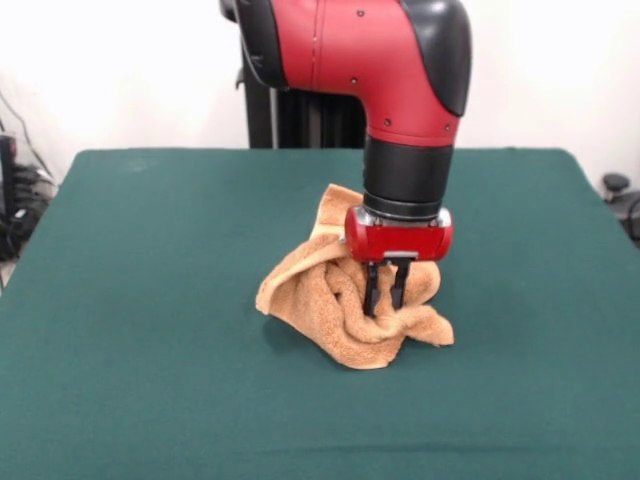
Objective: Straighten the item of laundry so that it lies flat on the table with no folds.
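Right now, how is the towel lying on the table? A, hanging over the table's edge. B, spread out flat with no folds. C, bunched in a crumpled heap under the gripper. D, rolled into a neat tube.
C: the towel sits in a rumpled, folded heap near the middle of the table, with the gripper lowered onto it.

Red arm [340,50], black joints, 2 black fingers [372,290]

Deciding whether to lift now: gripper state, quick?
Gripper: fingers close together, down in the crumpled towel on the table; appears shut on a fold of it.
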### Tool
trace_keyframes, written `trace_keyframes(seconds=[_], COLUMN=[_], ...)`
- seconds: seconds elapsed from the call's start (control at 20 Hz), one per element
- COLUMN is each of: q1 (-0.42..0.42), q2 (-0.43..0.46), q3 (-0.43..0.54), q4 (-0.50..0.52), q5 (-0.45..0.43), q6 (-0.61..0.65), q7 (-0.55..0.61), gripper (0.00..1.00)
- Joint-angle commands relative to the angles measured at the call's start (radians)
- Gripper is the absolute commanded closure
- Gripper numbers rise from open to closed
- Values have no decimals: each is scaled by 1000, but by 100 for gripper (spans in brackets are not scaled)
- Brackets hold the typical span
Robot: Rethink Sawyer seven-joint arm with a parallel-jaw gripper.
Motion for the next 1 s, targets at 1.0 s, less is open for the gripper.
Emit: trace_keyframes(seconds=[1.0], q1=[89], q2=[-43], q3=[-7], q4=[71], q5=[118], q6=[386], q7=[216], gripper=[100])
